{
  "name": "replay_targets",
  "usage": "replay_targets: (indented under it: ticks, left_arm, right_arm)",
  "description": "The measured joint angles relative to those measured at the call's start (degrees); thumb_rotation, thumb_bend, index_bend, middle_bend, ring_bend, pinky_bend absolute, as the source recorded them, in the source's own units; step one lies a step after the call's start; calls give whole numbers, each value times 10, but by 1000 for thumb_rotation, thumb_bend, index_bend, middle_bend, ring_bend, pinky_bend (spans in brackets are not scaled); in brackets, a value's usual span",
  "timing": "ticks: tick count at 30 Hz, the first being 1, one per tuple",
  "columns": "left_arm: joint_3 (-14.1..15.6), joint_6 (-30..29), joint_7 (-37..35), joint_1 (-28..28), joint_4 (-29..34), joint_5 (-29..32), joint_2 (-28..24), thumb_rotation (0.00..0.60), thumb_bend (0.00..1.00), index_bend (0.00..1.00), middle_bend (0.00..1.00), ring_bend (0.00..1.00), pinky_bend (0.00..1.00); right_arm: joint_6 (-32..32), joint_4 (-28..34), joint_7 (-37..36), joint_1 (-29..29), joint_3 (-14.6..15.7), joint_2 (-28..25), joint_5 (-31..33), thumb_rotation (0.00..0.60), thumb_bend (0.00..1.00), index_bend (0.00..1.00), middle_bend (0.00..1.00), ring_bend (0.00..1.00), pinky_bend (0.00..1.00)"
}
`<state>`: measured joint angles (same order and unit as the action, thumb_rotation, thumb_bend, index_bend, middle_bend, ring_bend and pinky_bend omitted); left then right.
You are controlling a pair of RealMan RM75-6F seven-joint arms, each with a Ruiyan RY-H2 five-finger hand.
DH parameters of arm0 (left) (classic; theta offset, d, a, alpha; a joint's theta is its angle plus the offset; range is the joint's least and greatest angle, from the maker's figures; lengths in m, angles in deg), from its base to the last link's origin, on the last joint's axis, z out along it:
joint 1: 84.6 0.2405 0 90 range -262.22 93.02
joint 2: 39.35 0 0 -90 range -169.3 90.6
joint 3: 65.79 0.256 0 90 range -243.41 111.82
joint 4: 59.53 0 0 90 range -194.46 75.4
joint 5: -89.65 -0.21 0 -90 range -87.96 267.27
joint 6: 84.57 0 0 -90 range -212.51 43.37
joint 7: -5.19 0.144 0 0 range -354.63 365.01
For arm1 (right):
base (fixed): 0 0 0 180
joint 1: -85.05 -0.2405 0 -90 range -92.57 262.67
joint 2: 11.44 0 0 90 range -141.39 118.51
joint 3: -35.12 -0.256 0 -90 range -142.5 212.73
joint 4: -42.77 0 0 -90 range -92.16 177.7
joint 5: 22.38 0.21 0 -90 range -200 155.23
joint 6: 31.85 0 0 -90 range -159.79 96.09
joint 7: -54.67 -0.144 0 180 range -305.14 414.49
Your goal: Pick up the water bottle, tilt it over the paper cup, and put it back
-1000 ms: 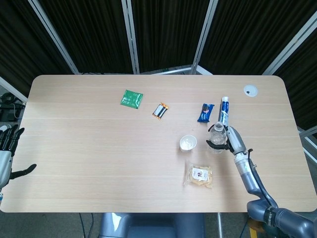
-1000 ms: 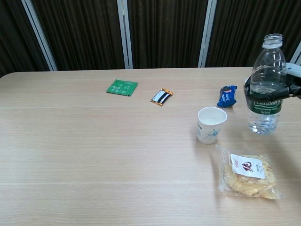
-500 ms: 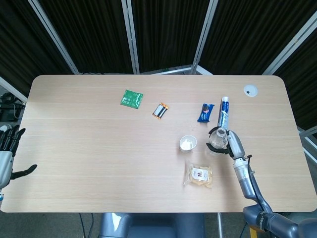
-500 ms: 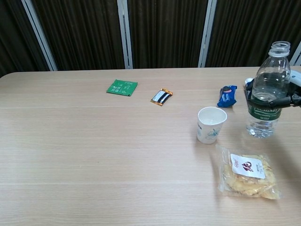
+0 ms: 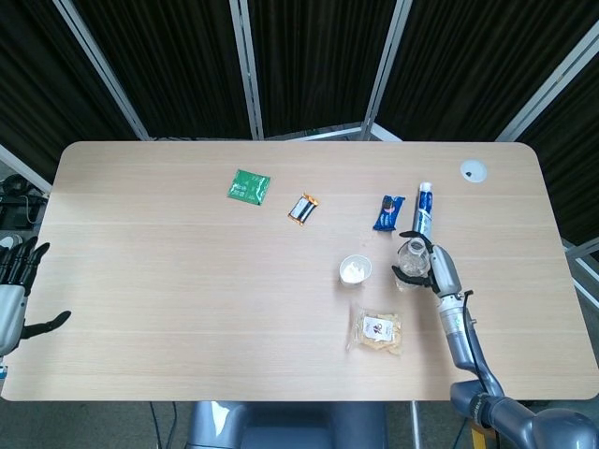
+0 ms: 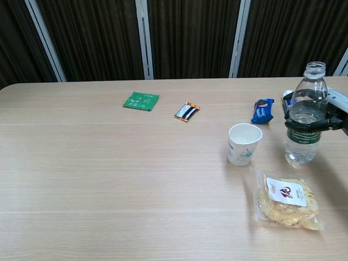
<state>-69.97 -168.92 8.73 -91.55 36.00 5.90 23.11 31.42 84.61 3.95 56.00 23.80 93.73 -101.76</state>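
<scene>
Within right hand (image 6: 330, 115), seemingly: water bottle (image 6: 304, 120)

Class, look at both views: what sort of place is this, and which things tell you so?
Probably a robot test booth: a bare wooden table ringed by dark curtains, with the robot's right hand holding a water bottle.

We see the clear water bottle (image 6: 304, 119) standing upright and uncapped on the surface at the right, its green label ringed by dark fingers (image 6: 304, 125). Just left of it stands the white paper cup (image 6: 244, 143), upright, open-topped, with a faint blue print.
</scene>
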Motion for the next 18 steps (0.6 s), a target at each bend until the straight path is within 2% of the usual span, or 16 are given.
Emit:
replay_targets:
  ticks: [5,7,13,18]
  left_arm:
    - [0,-1,1,0,2,0,0,600,0,0,0,0,0]
    - [1,-1,1,1,3,0,-1,600,0,0,0,0,0]
    - [1,-4,2,2,5,-1,-1,600,0,0,0,0,0]
    - [1,-4,2,2,5,-3,-2,600,0,0,0,0,0]
  right_arm:
    - [-9,-10,-18,0,1,2,1,600,62,114,271,283,255]
    - [-11,-13,-25,0,2,3,1,600,28,102,255,267,241]
    - [-13,-15,-45,2,6,-1,-4,600,0,7,154,162,129]
    - [-8,-3,-59,6,14,-15,-16,600,0,0,24,32,11]
